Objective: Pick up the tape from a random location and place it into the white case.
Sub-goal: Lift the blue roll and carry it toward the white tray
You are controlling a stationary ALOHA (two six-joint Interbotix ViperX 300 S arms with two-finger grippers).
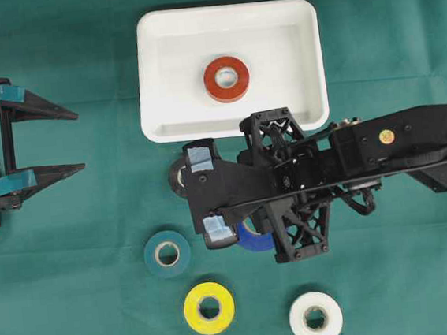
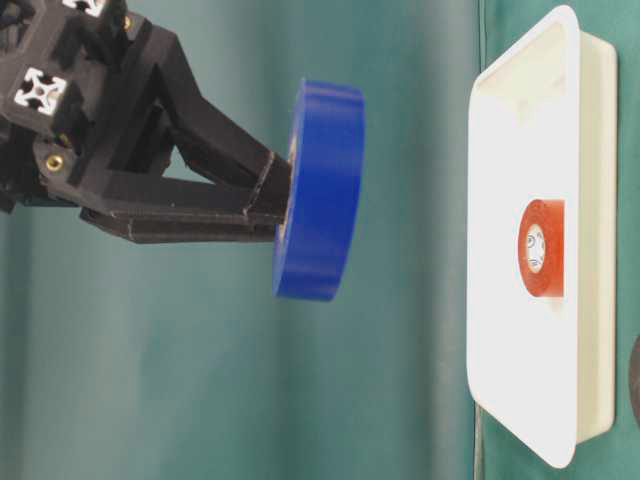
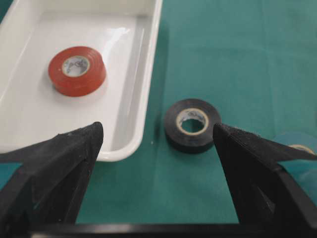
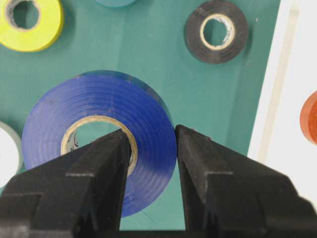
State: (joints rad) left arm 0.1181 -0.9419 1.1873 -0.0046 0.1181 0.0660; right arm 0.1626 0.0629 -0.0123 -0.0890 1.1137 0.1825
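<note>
The green worktop (image 1: 80, 324) carries the white case (image 1: 151, 32) at the upper middle of the overhead frame, with a red roll (image 1: 226, 78) lying flat inside. Just below the case, the right hand (image 4: 151, 148) is clamped on the blue tape (image 4: 104, 124), one finger through the core and one outside the wall, the roll lifted clear of the cloth. To finish well, I would carry it up-frame over the near rim, lower it beside the red roll, then release low. The left hand (image 1: 78, 140) waits at the left edge, spread wide and empty. A black roll (image 3: 192, 125) lies near the case rim.
</note>
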